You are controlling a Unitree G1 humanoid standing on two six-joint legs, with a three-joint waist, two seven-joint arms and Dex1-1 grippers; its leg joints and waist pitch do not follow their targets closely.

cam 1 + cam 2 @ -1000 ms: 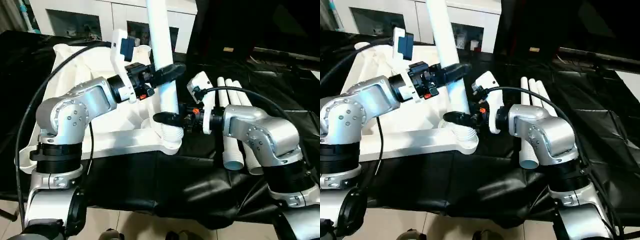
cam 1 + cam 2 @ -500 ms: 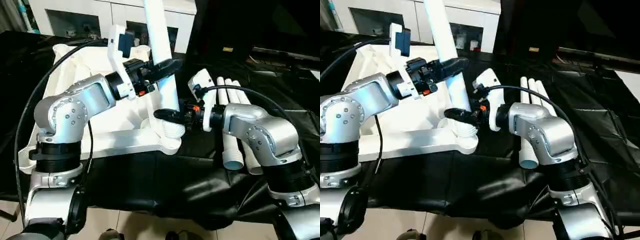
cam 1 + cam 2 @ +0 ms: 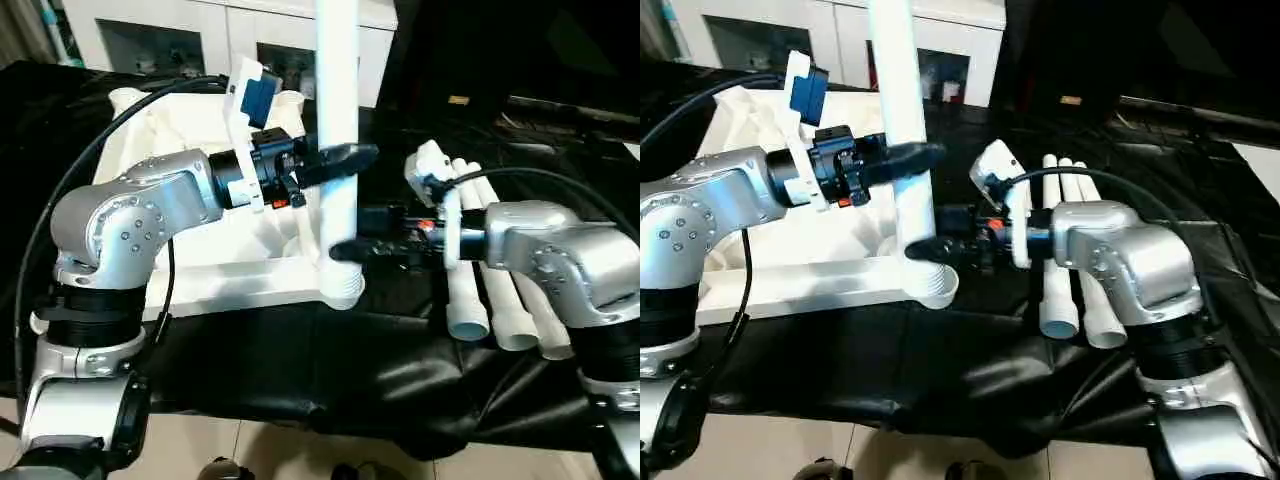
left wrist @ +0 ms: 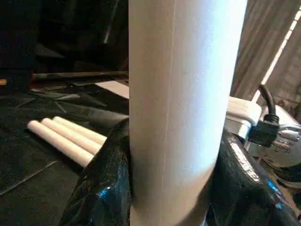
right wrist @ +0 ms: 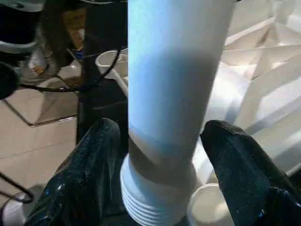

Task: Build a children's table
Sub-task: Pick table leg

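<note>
A white table leg (image 3: 336, 150) stands upright at the near corner of the upturned tabletop (image 3: 170, 240), its ribbed, threaded end (image 3: 342, 285) meeting the round corner socket there, presumably so it can be seated or screwed home. The left gripper (image 3: 340, 157) clamps the leg partway up, both black fingers (image 4: 106, 179) pressed against the tube, which looks meant to keep it vertical. The right gripper (image 3: 352, 248) sits low, just above the threads; its fingers (image 5: 89, 165) straddle the leg with visible gaps either side, so it is loose, not gripping. Three spare legs (image 3: 480, 270) lie side by side on the black cloth (image 3: 300, 370) near the right arm.
</note>
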